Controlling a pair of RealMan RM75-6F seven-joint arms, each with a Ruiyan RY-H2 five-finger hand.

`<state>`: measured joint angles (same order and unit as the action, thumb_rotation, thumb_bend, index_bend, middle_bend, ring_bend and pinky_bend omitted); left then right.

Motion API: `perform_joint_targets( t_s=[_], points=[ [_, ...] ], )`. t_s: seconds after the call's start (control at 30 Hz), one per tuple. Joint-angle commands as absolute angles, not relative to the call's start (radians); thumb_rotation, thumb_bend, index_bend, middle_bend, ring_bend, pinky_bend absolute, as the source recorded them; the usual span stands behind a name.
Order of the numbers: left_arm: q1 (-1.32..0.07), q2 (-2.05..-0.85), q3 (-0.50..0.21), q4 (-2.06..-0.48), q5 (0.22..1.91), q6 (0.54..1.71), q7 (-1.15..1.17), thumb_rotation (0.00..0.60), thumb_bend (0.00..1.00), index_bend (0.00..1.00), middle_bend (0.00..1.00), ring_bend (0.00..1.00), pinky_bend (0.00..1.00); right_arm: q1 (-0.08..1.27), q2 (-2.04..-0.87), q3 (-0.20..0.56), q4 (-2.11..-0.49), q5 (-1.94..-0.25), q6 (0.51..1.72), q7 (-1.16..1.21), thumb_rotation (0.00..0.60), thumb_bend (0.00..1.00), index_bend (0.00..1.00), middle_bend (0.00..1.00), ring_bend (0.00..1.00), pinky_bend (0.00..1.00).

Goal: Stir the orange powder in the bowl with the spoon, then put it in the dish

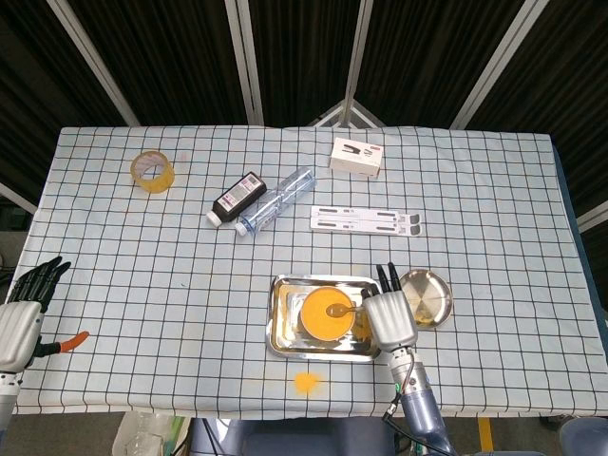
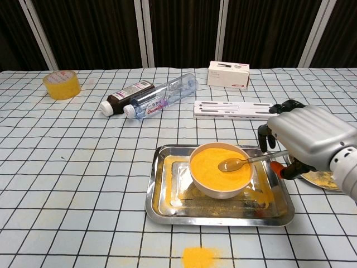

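Observation:
A white bowl heaped with orange powder stands in a steel tray. A metal spoon lies with its scoop on the powder, its handle running right over the bowl's rim. My right hand hovers over the end of that handle, fingers pointing down and thumb below it; I see no firm grip. The round metal dish sits just right of the tray, partly hidden behind this hand in the chest view. My left hand hovers open at the table's near left edge.
A tape roll, a brown bottle, a clear bottle, a white box and a long white strip lie across the back. Spilled orange powder lies in front of the tray.

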<state>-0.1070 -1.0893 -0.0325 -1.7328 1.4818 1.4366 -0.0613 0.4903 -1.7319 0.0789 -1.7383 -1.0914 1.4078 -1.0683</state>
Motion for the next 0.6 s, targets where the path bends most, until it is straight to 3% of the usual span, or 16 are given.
perform_joint_targets(
  t_s=[0.03, 0.6],
  points=[
    [-0.107, -1.089, -0.033, -1.733, 1.482, 1.437, -0.061, 0.600, 0.00, 0.00, 0.00, 0.00, 0.00, 0.490, -1.733, 0.080, -1.737, -1.091, 1.407, -1.067, 0.600, 0.46, 0.47, 0.42, 0.09, 0.00],
    [-0.108, -1.088, -0.033, -1.734, 1.480, 1.435, -0.062, 0.600, 0.00, 0.00, 0.00, 0.00, 0.00, 0.487, -1.750, 0.081, -1.720, -1.084, 1.402, -1.062, 0.600, 0.46, 0.50, 0.44, 0.10, 0.00]
  ],
)
